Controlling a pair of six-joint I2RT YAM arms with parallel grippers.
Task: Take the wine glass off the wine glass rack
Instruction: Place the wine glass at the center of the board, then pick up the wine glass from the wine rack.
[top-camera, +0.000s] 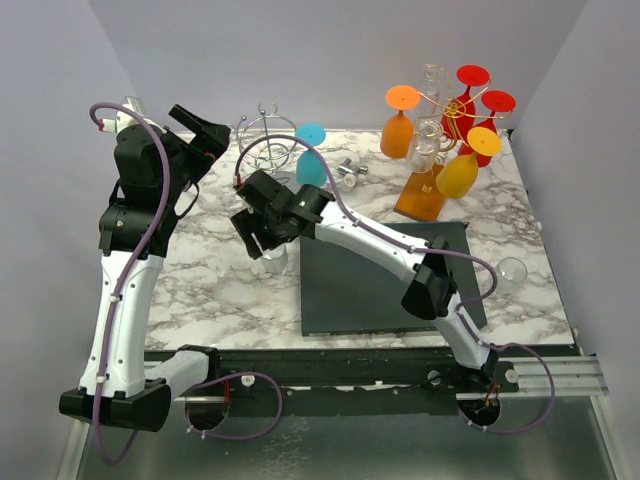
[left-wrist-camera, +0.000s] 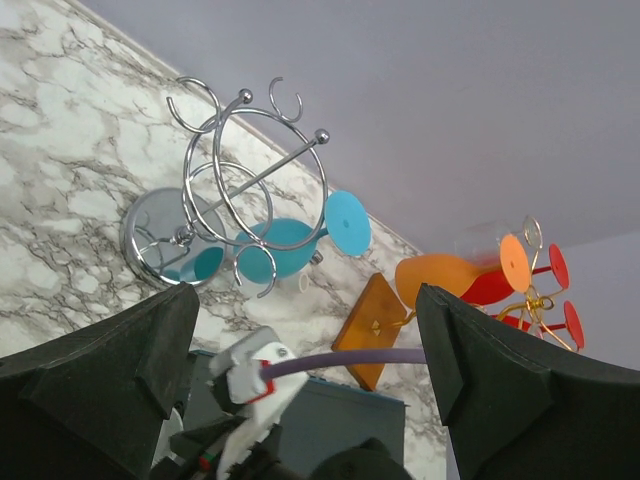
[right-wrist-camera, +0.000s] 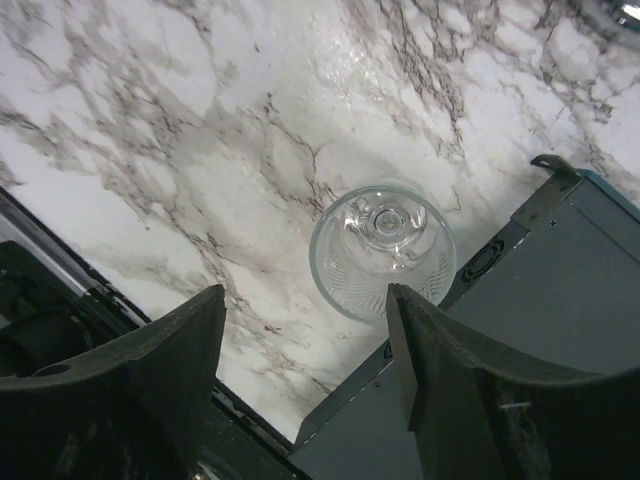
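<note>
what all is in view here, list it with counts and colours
wine glass rack: 1, orange-brown base, gold wire, far right
orange glass: 1, hanging on the rack
red glasses: 2, hanging on the rack
yellow glass: 1, hanging on the rack
clear rack glasses: at least 2, among the hooks
chrome stand: 1, silver, far middle
teal glass: 1, beside the chrome stand
clear glass: 1, on the marble by the mat's left edge
second clear glass: 1, right of the mat
mat: 1, dark grey, centre
table: 1, white-grey marble
left gripper: open, empty
right gripper: open, above the clear glass
</note>
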